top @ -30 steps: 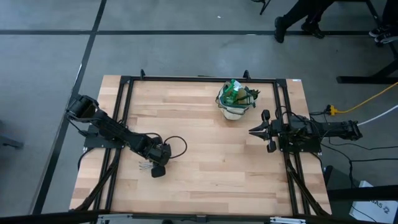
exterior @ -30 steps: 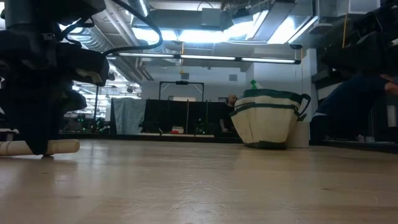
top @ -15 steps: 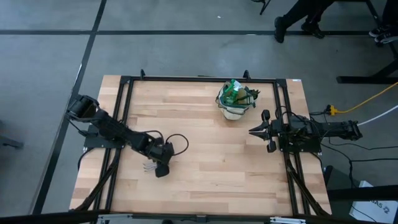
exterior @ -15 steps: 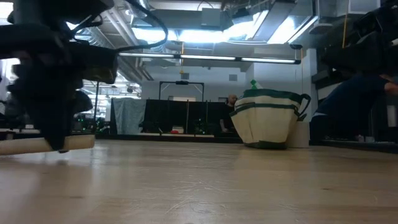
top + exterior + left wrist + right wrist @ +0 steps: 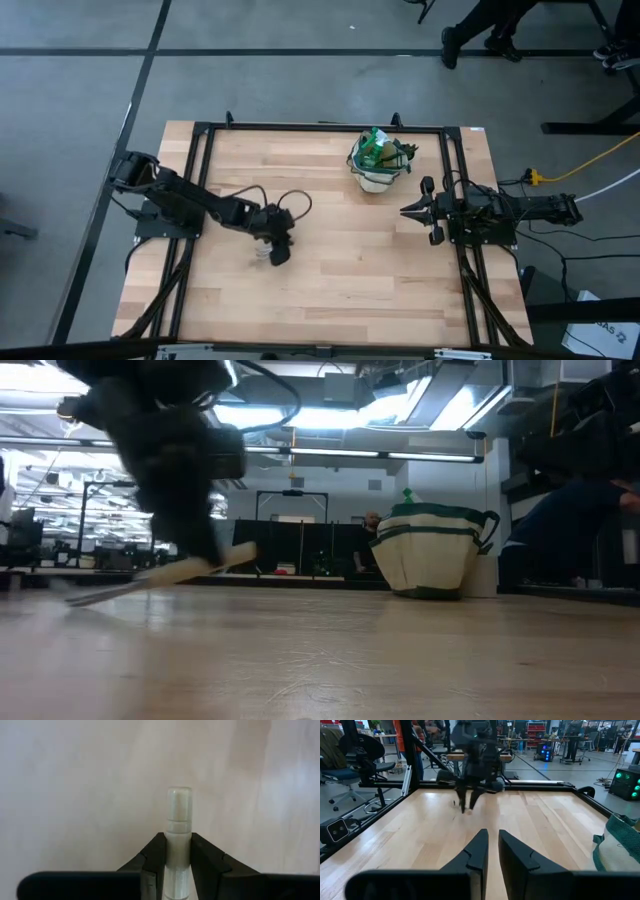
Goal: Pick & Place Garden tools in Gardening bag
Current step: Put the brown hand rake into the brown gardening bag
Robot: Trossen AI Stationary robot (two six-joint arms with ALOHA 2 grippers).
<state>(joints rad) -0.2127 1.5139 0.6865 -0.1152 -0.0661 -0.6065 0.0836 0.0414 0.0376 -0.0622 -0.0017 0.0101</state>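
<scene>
My left gripper (image 5: 277, 250) is over the table's middle left, shut on a wooden-handled pronged rake (image 5: 160, 572). The rake's pale prongs (image 5: 258, 258) stick out from under the gripper toward the table's left. The olive-and-beige gardening bag (image 5: 378, 165) stands upright on its pale base at the far right, with green tools poking out of its top. It also shows in the low view (image 5: 435, 555). My right gripper (image 5: 408, 211) waits at the right edge, shut and empty, level above the table. My left gripper pinches the rake's pale wooden handle (image 5: 178, 845) between its two fingers (image 5: 156, 855), near the handle's free end (image 5: 179, 800), which sticks out past the fingertips. The fingers come from above, slanting down. The rake hangs tilted, handle end up (image 5: 240, 552), prong end low (image 5: 90, 596).
Black frame rails (image 5: 320, 128) run along the table's far, left and right sides. Bare wooden tabletop (image 5: 340, 270) lies between the two arms. A person's legs (image 5: 480, 30) show on the floor beyond the far edge.
My left gripper has risen and gone toward the table's right and a little toward the far edge, carrying the rake. The rake lay level on the table; now it is tilted, its handle end raised.
</scene>
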